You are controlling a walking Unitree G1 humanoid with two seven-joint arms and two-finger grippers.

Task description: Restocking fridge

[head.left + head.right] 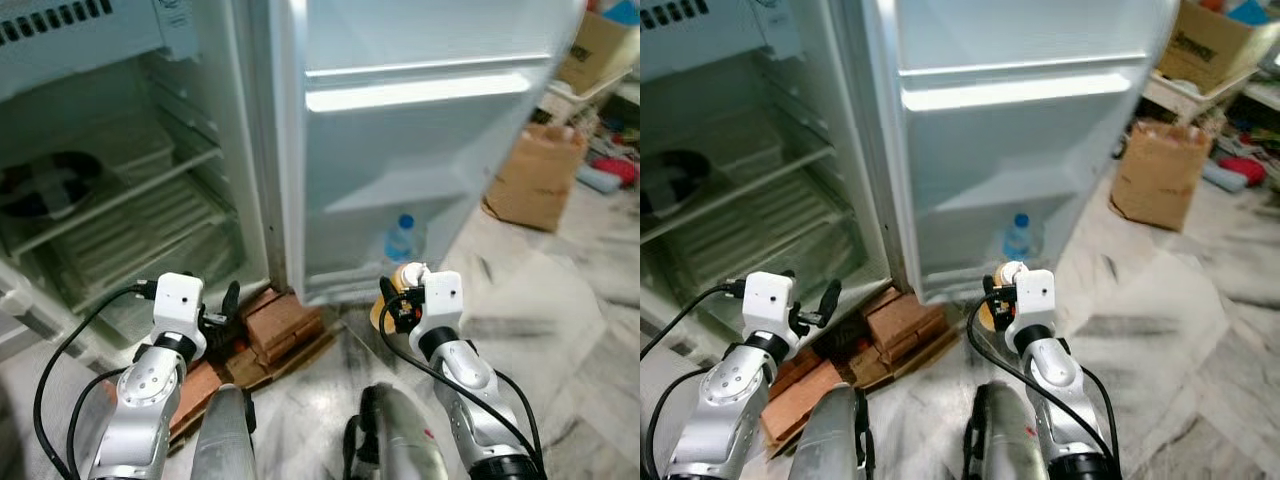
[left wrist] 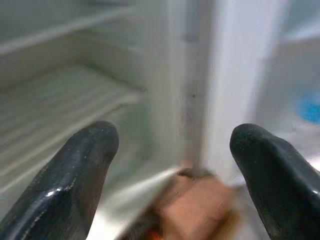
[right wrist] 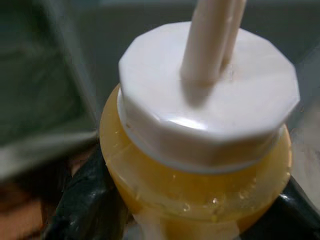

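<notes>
Right gripper (image 1: 397, 300) pinching a yellow bottle (image 3: 200, 150) before the open fridge (image 1: 130, 160).
Its black fingers clamp the bottle's yellow body under the white cap (image 3: 210, 95), low beside the fridge door (image 1: 420, 130); left gripper (image 1: 228, 312) hangs with fingers spread above the bricks (image 1: 275, 330); a blue-capped water bottle (image 1: 401, 240) stands in the bottom door shelf; farther right sits a brown paper bag (image 1: 535, 175).
</notes>
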